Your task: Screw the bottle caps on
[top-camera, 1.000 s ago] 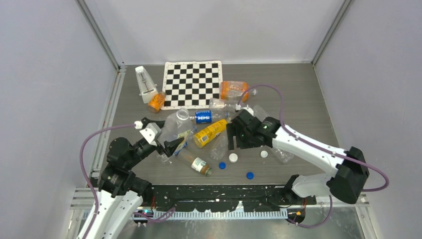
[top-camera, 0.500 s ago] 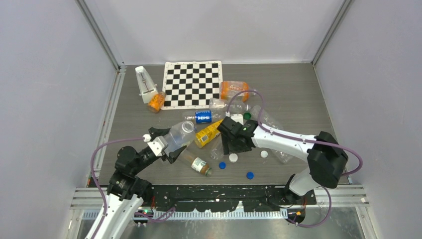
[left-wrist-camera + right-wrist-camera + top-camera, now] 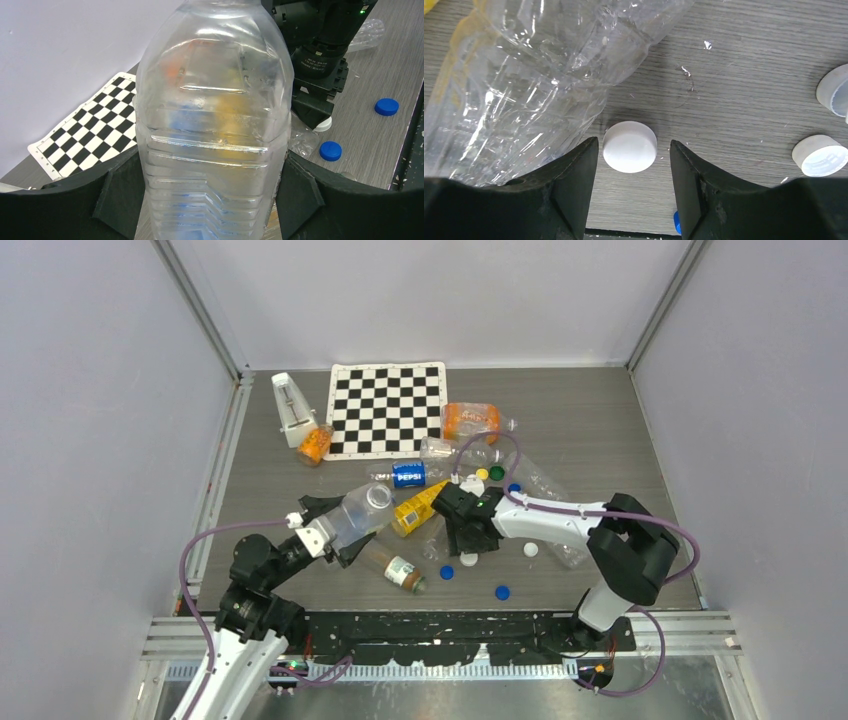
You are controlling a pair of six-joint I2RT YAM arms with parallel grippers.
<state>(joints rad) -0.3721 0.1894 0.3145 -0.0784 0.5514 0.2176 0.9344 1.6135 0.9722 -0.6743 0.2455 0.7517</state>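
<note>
Cap [image 3: 629, 146], white, between right jaws, seemingly untouched.

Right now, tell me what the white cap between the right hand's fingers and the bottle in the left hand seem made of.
White cap: probably opaque plastic, matte and smooth; it shows even, soft shading without glare.
Clear bottle: likely thin, glossy plastic; the ribbed wall is see-through with bright highlights.

A checkerboard mat [image 3: 386, 408] lies on the grey table [image 3: 600, 420], a white wedge [image 3: 291, 408] beside it.
</note>
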